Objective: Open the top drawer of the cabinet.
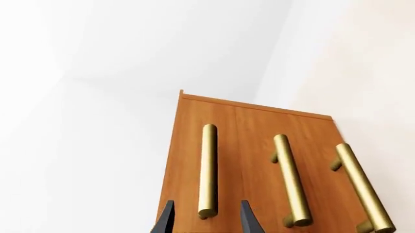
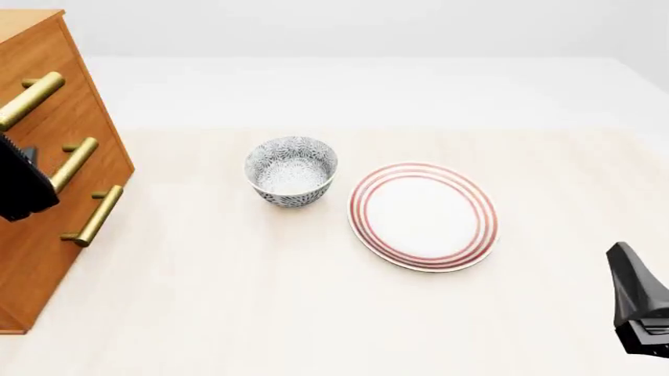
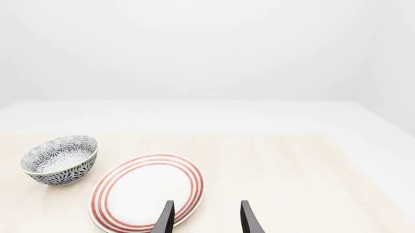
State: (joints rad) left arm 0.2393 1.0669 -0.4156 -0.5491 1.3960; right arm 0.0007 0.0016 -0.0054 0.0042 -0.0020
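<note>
The cabinet (image 2: 47, 180) faces the bowl (image 2: 291, 170), its top drawer (image 1: 194, 160) closed, handle (image 1: 207, 170) lengthwise between the spread left pincer (image 1: 207, 221); the right pincer (image 3: 207, 218) is spread too.

A pale wood-grain table (image 2: 262, 313) is carrying three things. The cabinet (image 2: 42, 235) is standing at the left edge of the front view, its base apparently resting on the tabletop, though the frame is cutting it off. A blue-patterned bowl (image 2: 291, 170) is sitting upright near the middle, and a white plate (image 2: 424, 216) with red rings is lying flat just beside it, to the right.
</note>
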